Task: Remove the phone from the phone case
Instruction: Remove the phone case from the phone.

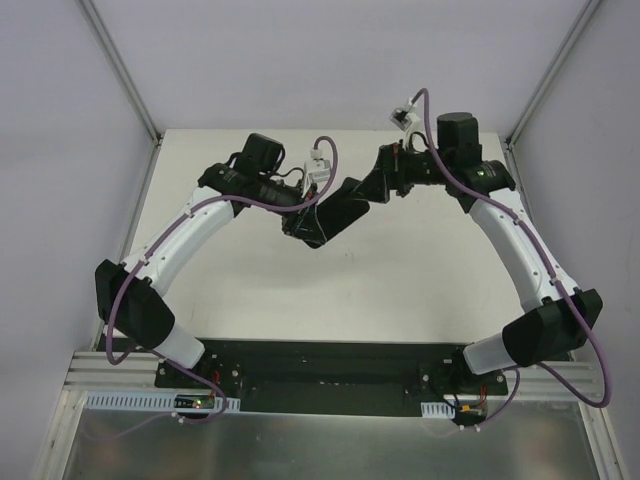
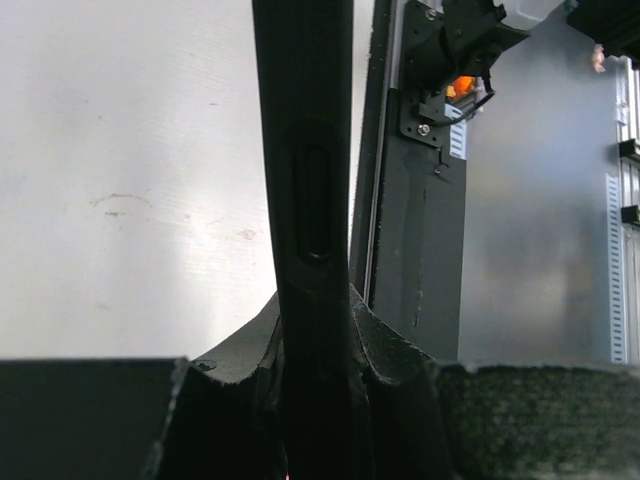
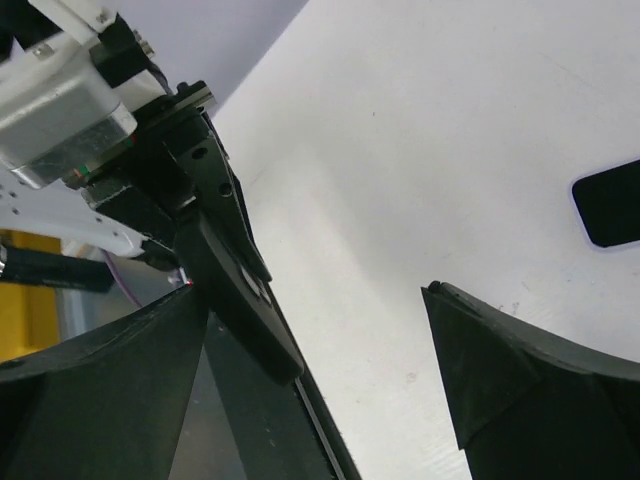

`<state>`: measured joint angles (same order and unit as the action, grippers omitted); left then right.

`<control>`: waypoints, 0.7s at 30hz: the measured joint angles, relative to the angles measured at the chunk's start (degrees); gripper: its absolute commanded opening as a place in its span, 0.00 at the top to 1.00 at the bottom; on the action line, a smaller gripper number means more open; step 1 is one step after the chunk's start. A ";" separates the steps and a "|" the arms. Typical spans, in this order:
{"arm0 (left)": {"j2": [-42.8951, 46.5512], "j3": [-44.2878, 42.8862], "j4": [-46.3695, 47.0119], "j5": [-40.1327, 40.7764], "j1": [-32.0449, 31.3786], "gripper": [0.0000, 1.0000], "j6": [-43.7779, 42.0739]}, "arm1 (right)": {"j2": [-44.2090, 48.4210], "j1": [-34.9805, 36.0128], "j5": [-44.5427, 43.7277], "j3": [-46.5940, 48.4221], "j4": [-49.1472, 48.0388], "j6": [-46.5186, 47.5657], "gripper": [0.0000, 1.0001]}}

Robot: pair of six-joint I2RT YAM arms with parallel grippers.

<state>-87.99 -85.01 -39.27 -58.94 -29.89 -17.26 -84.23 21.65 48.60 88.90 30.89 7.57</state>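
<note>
Above the white table (image 1: 400, 280), left tool (image 2: 318, 400) clamping unmarked black phone case (image 2: 305, 150)

Black phone case (image 1: 335, 215), edge-on and upright, raised off the table.

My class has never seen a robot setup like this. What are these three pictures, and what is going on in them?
The machine is two robot arms bolted at the near edge of a white table. Each arm ends in a two-finger gripper.

The top picture comes from a fixed camera above and behind the arms, with the left arm on the left and the right arm on the right. The other two pictures come from small cameras on the wrists, so each one shows its own fingers.

The left gripper is shut on the thin edge of the dark phone case, holding it above the table. Whether the phone is inside cannot be seen.

The right gripper is open beside the case and holds nothing.

A dark rounded shape lies on the table, but I cannot tell what it is.
</note>
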 measured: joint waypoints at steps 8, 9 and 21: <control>0.98 -2.67 -3.65 3.72 1.86 1.00 1.14 | 0.87 -6.10 7.91 -1.38 -3.28 -8.72 0.12; 0.98 -3.56 -4.48 3.91 1.88 1.00 1.14 | 0.87 -6.03 9.14 -1.38 -3.08 -8.15 0.12; 1.90 -5.11 -7.56 -0.48 1.86 1.00 0.31 | 1.88 -1.51 12.22 -2.05 4.61 7.98 0.36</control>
<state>-86.08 -90.13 -46.83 -59.42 -28.03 -16.95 -82.35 20.14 60.82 86.85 35.51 15.55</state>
